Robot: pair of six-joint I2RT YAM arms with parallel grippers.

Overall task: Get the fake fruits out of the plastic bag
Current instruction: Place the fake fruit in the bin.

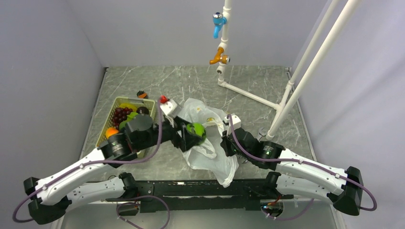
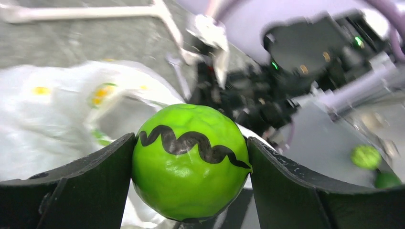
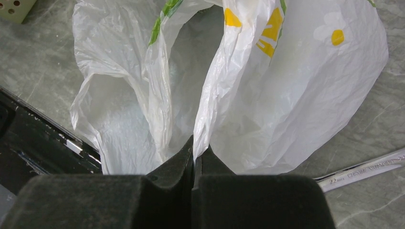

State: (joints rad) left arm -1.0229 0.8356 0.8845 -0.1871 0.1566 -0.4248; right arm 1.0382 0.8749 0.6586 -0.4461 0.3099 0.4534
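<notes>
Left hand [image 2: 191, 145] clamps green ball [image 2: 191, 176] — right hand [image 3: 193, 153] pinches bag [image 3: 296, 95].

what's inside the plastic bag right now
Through the open mouth of the plastic bag only bare white film shows, no fruit. Its crumpled lower folds hide the rest. The green ball is outside, in the left gripper.

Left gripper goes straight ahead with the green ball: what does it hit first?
Past the green ball it holds, likely the plastic bag, then the right gripper pinching it; depth unclear.
</notes>
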